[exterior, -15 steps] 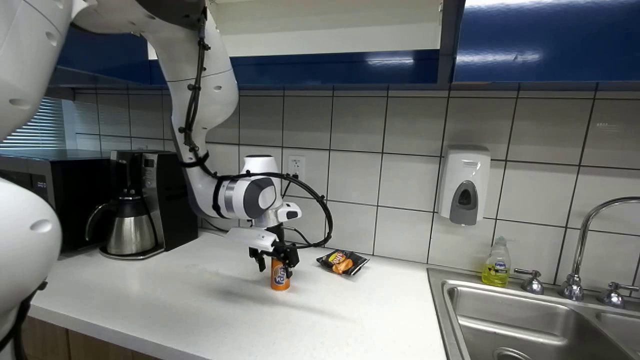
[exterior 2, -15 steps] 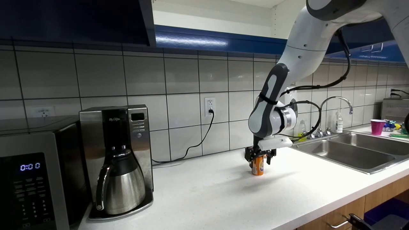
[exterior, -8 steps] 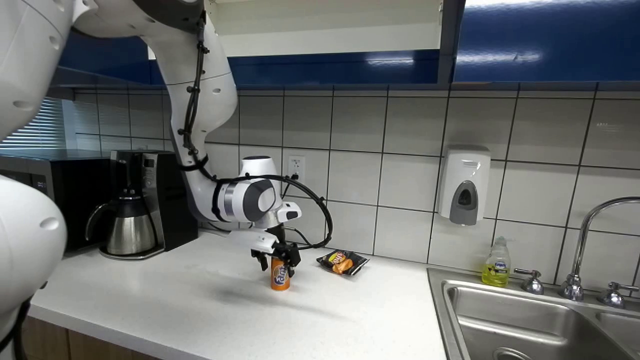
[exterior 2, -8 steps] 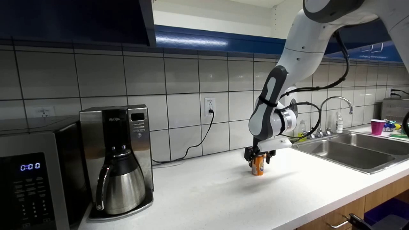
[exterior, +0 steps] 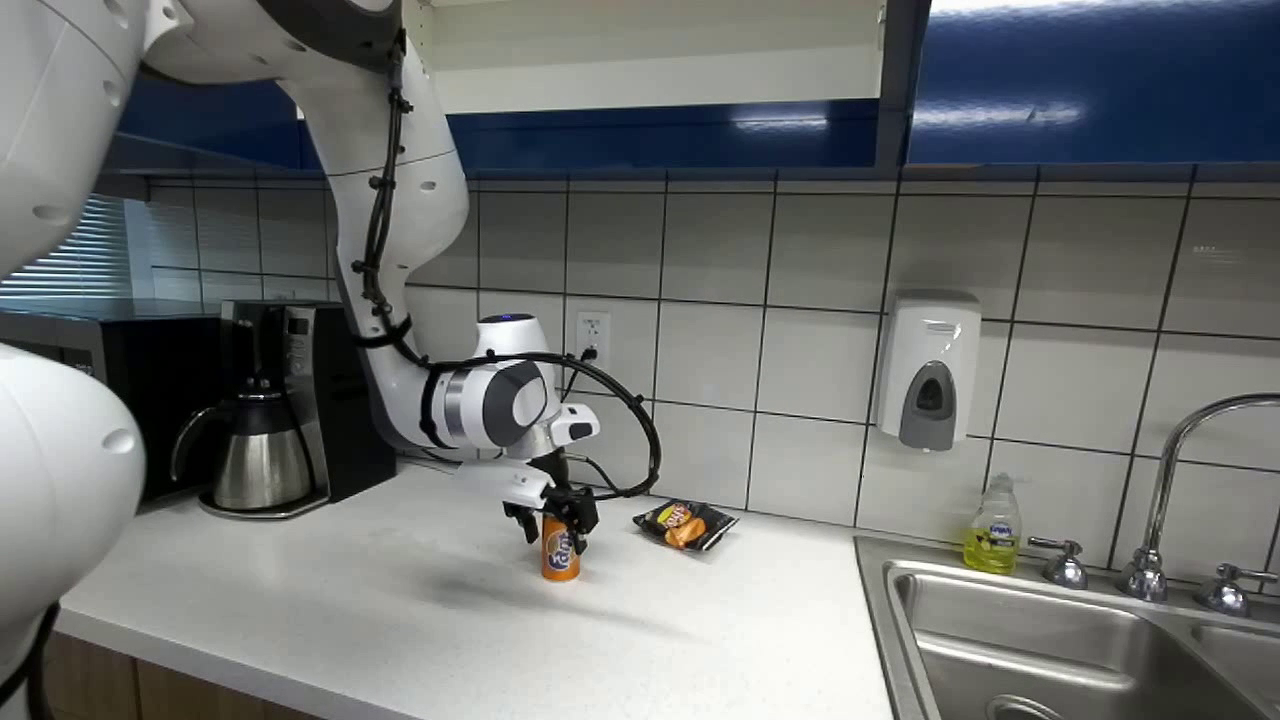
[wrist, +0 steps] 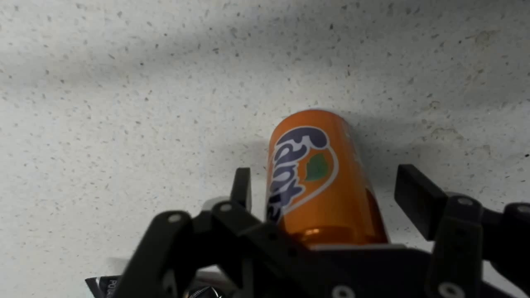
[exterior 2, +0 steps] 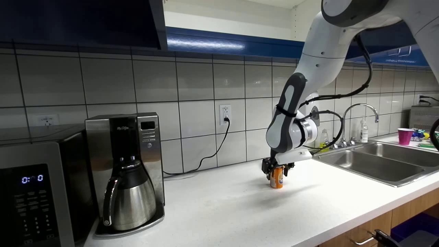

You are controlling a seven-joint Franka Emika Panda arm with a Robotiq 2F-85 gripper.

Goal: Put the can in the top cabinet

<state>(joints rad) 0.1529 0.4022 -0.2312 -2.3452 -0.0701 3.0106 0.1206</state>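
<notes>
The orange can (exterior: 560,564) stands upright on the counter, and it also shows in an exterior view (exterior 2: 276,182). My gripper (exterior: 553,537) points down over it with open jaws. In the wrist view the can (wrist: 316,182) stands between the open fingers. A gap shows between the can and each of the two finger pads (wrist: 422,198). The can's top end is hidden by the gripper body. The top cabinet (exterior: 660,60) is open above the counter. Its pale interior and lower blue edge (exterior 2: 233,43) show in both exterior views; its upper part is out of view.
A black snack bag (exterior: 685,525) lies behind the can by the tiled wall. A coffee maker with its pot (exterior 2: 133,202) and a microwave (exterior 2: 34,192) stand at one end of the counter. A sink (exterior: 1020,630) and a soap bottle (exterior: 993,530) are at the other.
The arm's upper links have shifted slightly, sinking a little. The gripper has hardly moved and stays open around the can. The can has not moved.
</notes>
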